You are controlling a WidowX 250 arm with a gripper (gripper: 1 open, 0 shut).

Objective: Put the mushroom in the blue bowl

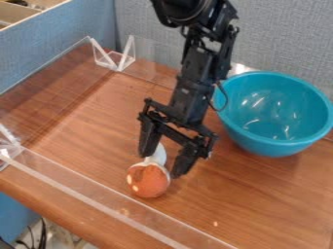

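Observation:
The mushroom (148, 177) lies on its side on the wooden table, orange-brown cap toward the front, cream stem pointing back under the gripper. My gripper (166, 162) hangs straight down over the stem end, jaws open, one finger on each side of the stem. Nothing is held. The blue bowl (272, 111) stands to the right of the arm and looks empty.
A clear plastic wall (78, 199) runs along the front and left edge of the table. A clear bracket (115, 54) stands at the back left corner. A blue partition (58, 53) and a cardboard box (33, 19) lie beyond the table.

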